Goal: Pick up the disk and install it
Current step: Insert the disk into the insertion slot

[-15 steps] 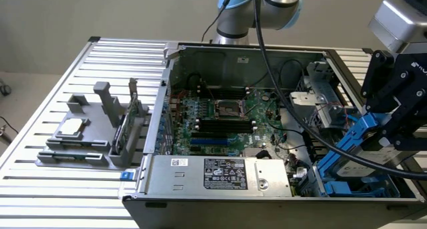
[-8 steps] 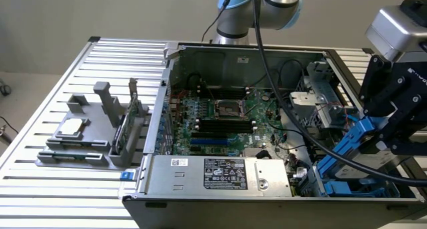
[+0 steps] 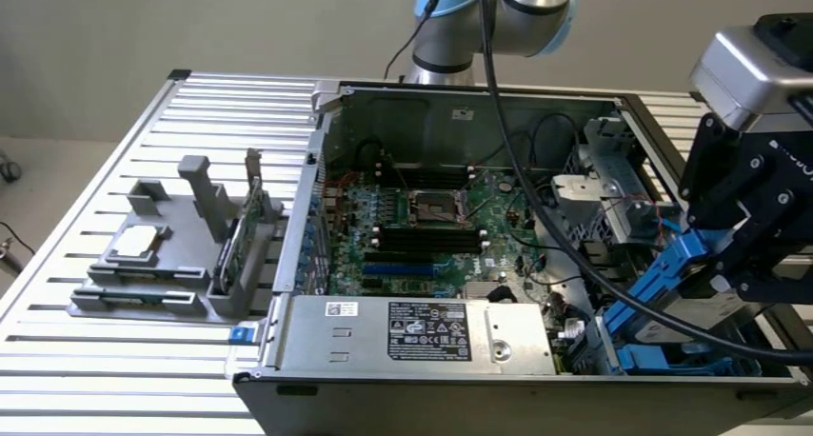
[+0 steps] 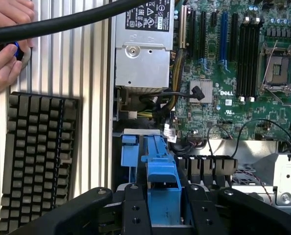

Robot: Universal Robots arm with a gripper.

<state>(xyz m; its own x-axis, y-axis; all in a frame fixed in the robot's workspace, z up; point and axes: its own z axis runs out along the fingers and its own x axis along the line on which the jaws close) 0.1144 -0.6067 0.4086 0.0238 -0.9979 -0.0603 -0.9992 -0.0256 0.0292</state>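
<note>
Exterior view put the gripper [image 3: 718, 269] at 4 o'clock, over a corner of the open computer case [image 3: 508, 403]. Its 2 black fingers [image 4: 135, 210] were pinched on the disk [image 3: 667, 288], clamping the blue frame from both sides. The disk hung tilted, its lower end reaching into the case, at 3 o'clock from the power supply [image 3: 432, 331]. Outside the case, a keyboard [image 4: 37, 161] lay on the slatted table [image 4: 86, 58], with a person's hand [image 4: 3, 44] beyond it.

High exterior, close wrist, shared motherboard [image 3: 508, 250]
</note>
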